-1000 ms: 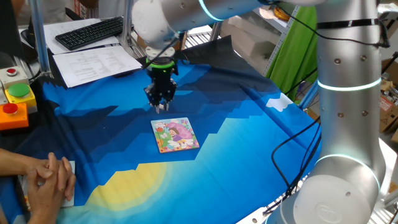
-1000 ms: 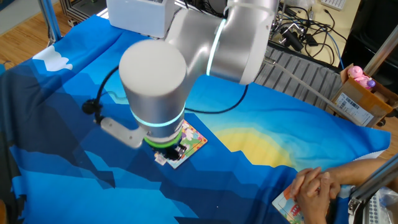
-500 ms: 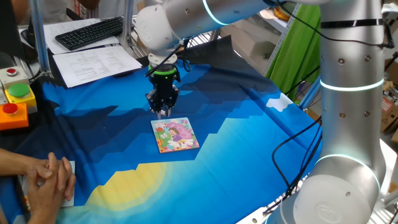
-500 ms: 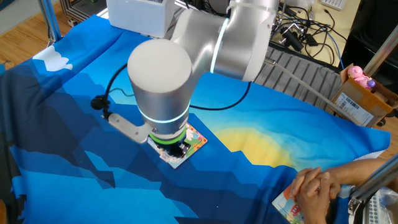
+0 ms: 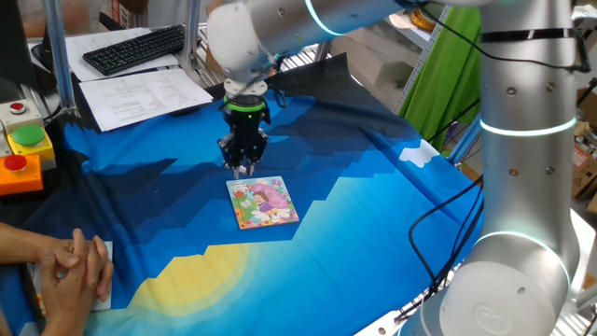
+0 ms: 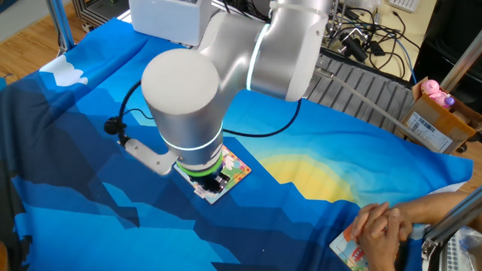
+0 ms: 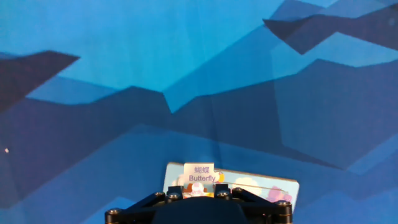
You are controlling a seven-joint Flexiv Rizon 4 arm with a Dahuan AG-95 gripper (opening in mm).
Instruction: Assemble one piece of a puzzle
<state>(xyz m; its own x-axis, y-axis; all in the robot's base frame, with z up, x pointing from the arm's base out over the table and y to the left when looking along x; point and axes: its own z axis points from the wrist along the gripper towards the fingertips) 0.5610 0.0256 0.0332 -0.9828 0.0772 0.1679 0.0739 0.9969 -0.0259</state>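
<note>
The puzzle (image 5: 262, 203), a small square board with a pink-and-green cartoon picture, lies flat on the blue cloth. My gripper (image 5: 243, 170) hangs just over its far edge, fingers pointing down. In the hand view the gripper (image 7: 196, 191) is shut on the piece (image 7: 197, 188), a tiny whitish bit held between the two dark fingertips. Right below it is the puzzle (image 7: 249, 183); the piece is labelled "Butterfly". From the other fixed view the arm's wrist covers most of the puzzle (image 6: 239, 169) and hides the fingers.
A person's clasped hands (image 5: 70, 266) rest at the near left edge on another picture board (image 6: 349, 248). A keyboard (image 5: 135, 49) and papers (image 5: 145, 93) lie beyond the cloth. A box with red and green buttons (image 5: 20, 154) stands at the left.
The gripper has shifted a little down and toward the puzzle's far edge, the piece still held. The puzzle and the person's hands have not moved.
</note>
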